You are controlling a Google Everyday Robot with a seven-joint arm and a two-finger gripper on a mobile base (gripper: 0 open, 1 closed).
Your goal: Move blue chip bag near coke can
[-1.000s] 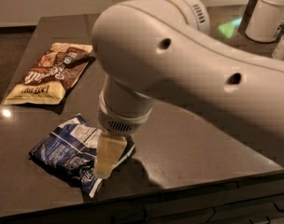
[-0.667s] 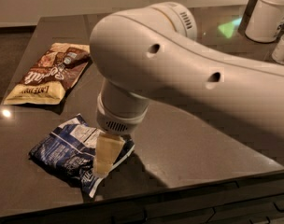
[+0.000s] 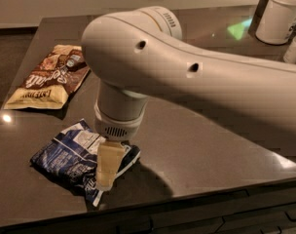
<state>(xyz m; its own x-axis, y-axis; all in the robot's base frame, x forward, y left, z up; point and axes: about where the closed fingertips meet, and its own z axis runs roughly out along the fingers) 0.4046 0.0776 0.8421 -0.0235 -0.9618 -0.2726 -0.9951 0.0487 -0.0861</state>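
Gripper point(image 3: 106, 175) down on arm-side edge of blue chip bag point(image 3: 65, 155), presumably placed for a pickup; pinching or spread, cannot tell; coke can out of view

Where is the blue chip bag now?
In the camera view the blue chip bag lies at the lower left, near the front edge of the table, in front of the brown-and-yellow snack bag, with the gripper over its right end.

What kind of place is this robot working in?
Probably a kitchen or break room: a dark countertop, a brown snack bag, a white canister at the back. The gripper is down on the blue chip bag near the front edge.
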